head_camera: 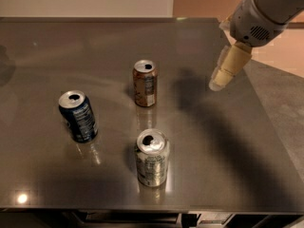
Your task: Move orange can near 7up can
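The orange can (145, 83) stands upright near the middle of the dark table (42, 46). The 7up can (152, 157) stands upright in front of it, near the table's front edge. My gripper (216, 83) hangs above the table's right side, to the right of the orange can and well apart from it. It holds nothing. Its pale fingers (229, 65) point down and to the left.
A dark blue can (78, 116) stands upright to the left of the other two cans. The table's right edge (266, 103) borders a grey floor. The arm casts a shadow (190, 91) between my gripper and the orange can.
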Action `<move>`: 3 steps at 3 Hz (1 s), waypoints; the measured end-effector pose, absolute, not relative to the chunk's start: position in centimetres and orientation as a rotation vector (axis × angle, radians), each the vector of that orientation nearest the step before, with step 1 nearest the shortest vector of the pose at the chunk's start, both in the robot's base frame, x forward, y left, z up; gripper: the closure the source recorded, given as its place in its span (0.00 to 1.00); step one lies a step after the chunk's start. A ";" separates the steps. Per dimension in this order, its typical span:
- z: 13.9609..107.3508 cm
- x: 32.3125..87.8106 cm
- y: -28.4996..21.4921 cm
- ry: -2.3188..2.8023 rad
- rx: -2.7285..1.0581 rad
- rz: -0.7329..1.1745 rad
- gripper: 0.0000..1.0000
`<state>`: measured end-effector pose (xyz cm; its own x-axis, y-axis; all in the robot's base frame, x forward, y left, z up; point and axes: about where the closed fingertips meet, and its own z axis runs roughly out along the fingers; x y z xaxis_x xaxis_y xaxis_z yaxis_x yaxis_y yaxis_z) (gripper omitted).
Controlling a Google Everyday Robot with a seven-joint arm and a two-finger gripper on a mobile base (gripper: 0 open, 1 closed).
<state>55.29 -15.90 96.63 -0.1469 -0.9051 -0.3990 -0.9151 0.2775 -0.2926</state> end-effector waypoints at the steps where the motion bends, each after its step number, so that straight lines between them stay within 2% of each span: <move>1: 95.8 56.3 -13.7 2.021 -1.639 0.109 0.00; 3: 93.5 56.6 -7.3 1.923 -1.706 0.291 0.00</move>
